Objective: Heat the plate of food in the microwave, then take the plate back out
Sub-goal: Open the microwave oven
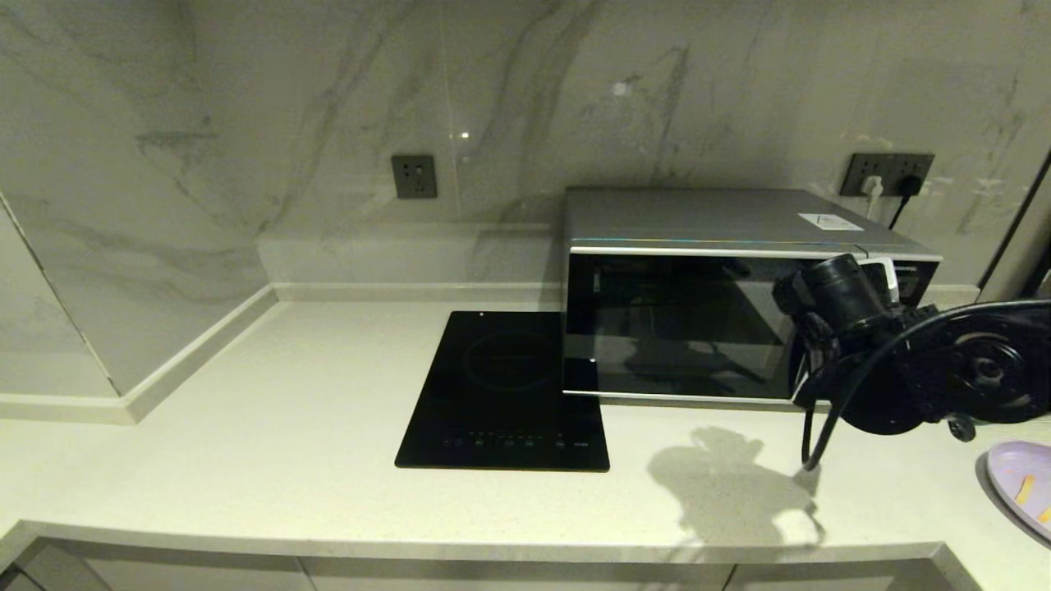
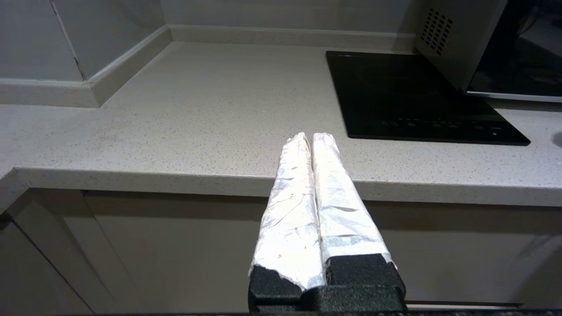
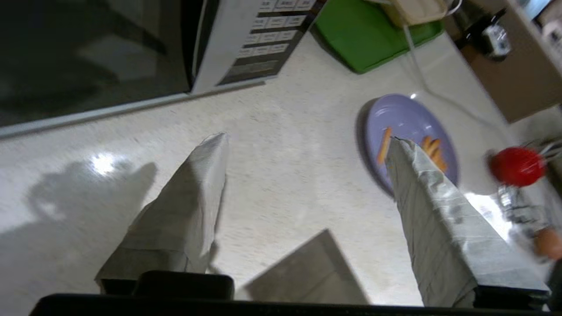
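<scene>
In the head view only a sliver of the plate shows, cut off by the frame's right edge on the counter, with two bits of orange food visible on it. The right wrist view shows it better: a pale lilac round plate lying flat on the counter with a few thin orange sticks, partly hidden behind one wrapped finger of the right gripper. That gripper hangs above the counter in front of the microwave's lower right corner, its fingers spread wide apart and holding nothing; in the head view its fingers are hidden behind the arm's black wrist and cable, which also cover much of the keypad side of the microwave. The microwave door is closed, and its dark glass gives only reflections, so the inside cannot be made out. The left gripper is out of the head view; its own camera shows it before the counter's front edge, wrapped fingers pressed together with nothing between them. A black cooktop lies just left of the microwave. Beyond the plate, a green tray holds a beige box that is cut off by the frame, and a red round object is too blurred to identify.
</scene>
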### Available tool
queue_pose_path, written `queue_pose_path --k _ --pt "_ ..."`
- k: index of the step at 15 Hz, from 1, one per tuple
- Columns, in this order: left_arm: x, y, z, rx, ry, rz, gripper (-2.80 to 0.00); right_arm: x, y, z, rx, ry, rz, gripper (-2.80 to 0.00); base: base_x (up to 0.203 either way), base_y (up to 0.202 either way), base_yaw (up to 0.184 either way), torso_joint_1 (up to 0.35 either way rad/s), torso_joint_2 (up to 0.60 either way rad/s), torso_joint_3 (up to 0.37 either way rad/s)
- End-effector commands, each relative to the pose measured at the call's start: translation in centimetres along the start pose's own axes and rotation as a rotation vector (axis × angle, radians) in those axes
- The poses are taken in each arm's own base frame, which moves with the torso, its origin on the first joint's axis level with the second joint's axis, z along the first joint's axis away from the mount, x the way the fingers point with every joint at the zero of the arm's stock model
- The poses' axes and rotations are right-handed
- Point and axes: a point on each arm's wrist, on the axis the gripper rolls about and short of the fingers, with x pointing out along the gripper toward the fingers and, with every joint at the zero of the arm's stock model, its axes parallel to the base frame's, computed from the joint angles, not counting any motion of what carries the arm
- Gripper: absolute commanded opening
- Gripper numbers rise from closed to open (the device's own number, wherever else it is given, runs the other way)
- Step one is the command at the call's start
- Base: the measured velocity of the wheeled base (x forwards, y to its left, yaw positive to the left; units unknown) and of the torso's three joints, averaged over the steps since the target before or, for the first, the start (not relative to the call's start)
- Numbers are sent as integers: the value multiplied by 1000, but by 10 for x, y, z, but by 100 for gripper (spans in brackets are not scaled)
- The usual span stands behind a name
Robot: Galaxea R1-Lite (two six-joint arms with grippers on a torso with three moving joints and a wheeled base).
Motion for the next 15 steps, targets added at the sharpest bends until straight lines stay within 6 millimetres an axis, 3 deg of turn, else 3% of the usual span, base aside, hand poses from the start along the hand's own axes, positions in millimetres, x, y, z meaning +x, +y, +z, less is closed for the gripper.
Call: queue_pose_path --k 1,10,13,15 --pt "0 0 0 -1 -1 1 -280 12 22 -4 65 15 -13 0 0 0 0 0 0 0" --pt "0 0 0 -1 -1 1 -280 49 63 -9 232 21 -92 0 0 0 0 0 0 0" --pt "0 0 0 -1 -1 2 -280 74 59 -2 267 49 -122 0 0 0 0 0 0 0" --pt "0 0 0 -1 -1 1 -280 79 50 -3 212 112 -123 0 0 0 0 0 0 0"
